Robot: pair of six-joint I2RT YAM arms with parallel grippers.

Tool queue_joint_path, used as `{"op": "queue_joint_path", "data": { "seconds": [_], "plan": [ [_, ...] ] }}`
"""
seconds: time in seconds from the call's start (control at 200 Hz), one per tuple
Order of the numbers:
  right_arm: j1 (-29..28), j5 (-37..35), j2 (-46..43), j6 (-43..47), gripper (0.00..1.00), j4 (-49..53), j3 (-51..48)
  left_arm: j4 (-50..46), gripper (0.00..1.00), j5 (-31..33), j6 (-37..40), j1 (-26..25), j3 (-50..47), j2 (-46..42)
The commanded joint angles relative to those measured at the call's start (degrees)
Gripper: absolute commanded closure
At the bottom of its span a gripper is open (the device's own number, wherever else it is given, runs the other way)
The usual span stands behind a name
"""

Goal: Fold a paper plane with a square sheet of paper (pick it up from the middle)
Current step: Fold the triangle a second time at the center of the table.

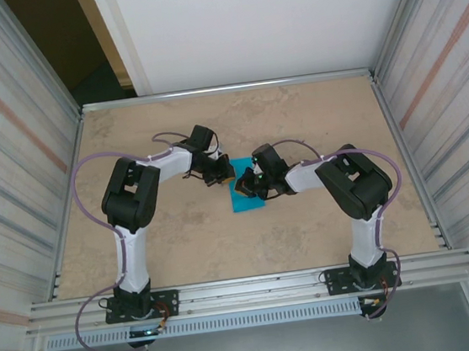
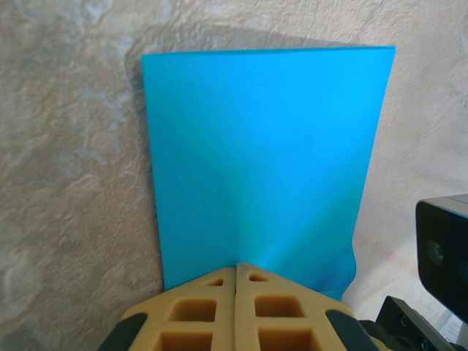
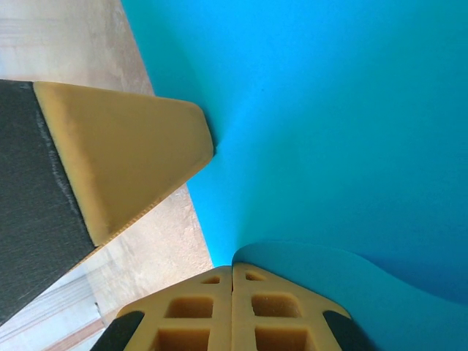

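**A:** Where's the paper (image 2: 263, 161)?

**B:** At the middle of the table (image 1: 312, 116), mostly flat. It reads as a rectangle, so probably folded once.

**A:** And the grippers?

**B:** Both are at the table's middle too. The left gripper (image 2: 235, 270) has its 2 fingers pressed together on the paper's edge. The right gripper (image 3: 232, 267) is closed on a curled-up flap just beside it.

**A:** What could go wrong?

**B:** There are 2 pinches close together on thin paper. If the arms pull apart, it could tear or crumple. If 1 lifts unevenly, the layers may slide and the next crease could land crooked. An edge grip might also slip.
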State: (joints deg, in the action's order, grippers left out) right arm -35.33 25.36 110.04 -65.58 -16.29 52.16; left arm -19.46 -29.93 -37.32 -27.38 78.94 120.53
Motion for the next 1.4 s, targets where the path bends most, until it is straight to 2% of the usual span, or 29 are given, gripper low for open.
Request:
{"op": "queue_joint_path", "data": {
  "seconds": [0.0,0.436,0.551,0.732,0.912,1.173,1.313,1.393],
  "plan": [
    [-0.13,0.09,1.42,-0.95,1.00,1.43,0.04,-4.05,0.93,2.83,0.06,0.13,-2.21,-0.12],
    [-0.15,0.22,2.22,-0.95,1.00,3.13,0.53,-4.42,0.92,2.45,0.06,0.28,-1.22,-0.07],
    [-0.26,0.24,2.69,-0.95,0.99,5.13,1.23,-4.08,0.91,1.39,-0.53,0.87,0.04,-2.72],
    [-0.05,0.81,3.20,-2.93,0.91,5.35,1.33,-3.04,0.87,0.87,-1.65,2.31,1.88,-5.33],
    [0.18,1.36,2.99,-2.89,0.78,5.24,1.53,-3.20,0.82,1.62,-1.79,3.75,1.48,-7.45],
    [0.42,2.28,3.03,-2.46,0.66,5.46,2.17,-1.01,0.79,2.68,-3.17,5.70,-6.14,-13.48],
    [0.53,2.02,2.73,-2.17,0.66,6.15,1.98,2.38,0.78,0.89,-4.86,5.84,-11.88,-17.01],
    [0.59,1.61,2.58,-2.03,0.70,7.05,1.91,5.51,0.79,-1.30,-6.43,5.83,-15.28,-18.27]
  ]
}}
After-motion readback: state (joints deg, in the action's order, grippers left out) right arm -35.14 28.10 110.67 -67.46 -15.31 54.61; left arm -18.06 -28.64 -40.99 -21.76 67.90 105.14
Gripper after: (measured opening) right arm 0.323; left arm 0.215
